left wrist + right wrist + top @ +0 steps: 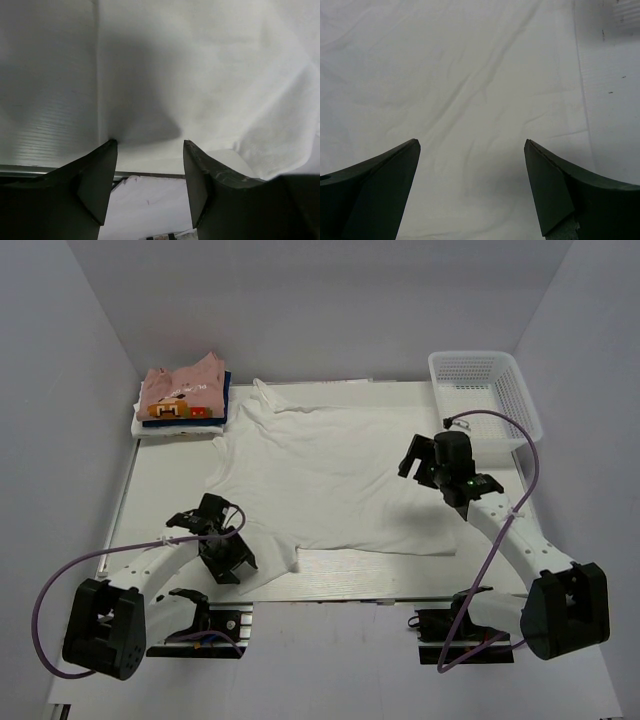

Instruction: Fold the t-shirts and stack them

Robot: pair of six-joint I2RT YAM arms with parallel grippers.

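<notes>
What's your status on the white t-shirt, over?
Left gripper open at white t-shirt near-left corner. Right gripper open, above its right side. Shirt spread out, unfolded; folded stack far left. Nothing in the way.

I'm working in what looks like a robotics lab test cell. Plain white panels (300,300) box in a white table (160,490), and two black arms, left (140,565) and right (505,525), trail purple cables (45,595) at its near edge.
</notes>
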